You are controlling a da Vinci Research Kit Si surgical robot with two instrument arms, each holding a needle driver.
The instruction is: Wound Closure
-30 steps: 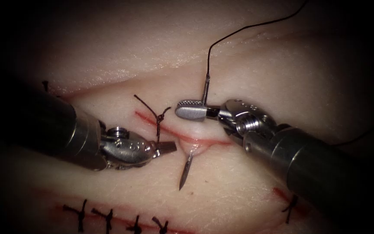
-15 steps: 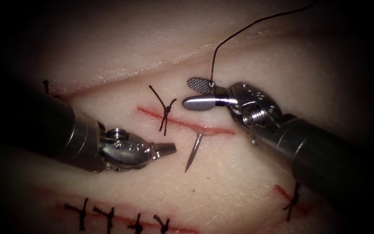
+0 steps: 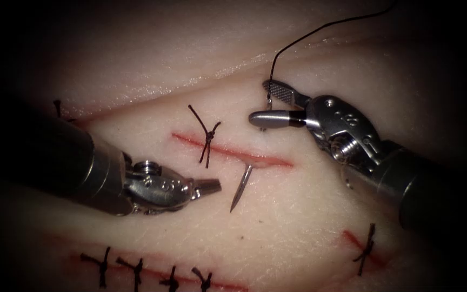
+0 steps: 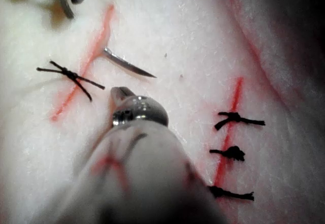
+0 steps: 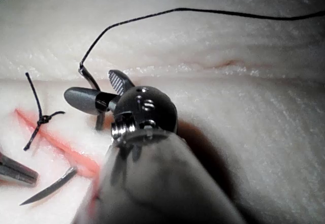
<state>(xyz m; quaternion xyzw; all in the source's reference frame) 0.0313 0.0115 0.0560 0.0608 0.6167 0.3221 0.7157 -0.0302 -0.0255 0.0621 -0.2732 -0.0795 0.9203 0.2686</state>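
The endoscope looks down from the front; both wrist views sit close (along their shafts), sharing the needle (image 3: 241,188) tip.

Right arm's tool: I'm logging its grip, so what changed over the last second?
The silver right needle driver let go of the curved steel needle's tail, opened and drew back up and right. The needle, in the red cut, settled with its tip out below. The left needle driver stayed put, holding nothing.

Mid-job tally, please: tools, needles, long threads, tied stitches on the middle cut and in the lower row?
Tools: 2, left tool shut, empty; right tool open, empty.
Needle: 1, in the tissue at the middle cut, unheld.
Thread: 1.
Middle-cut stitch: 1.
Lower-row stitches: 4.
Total: 9.
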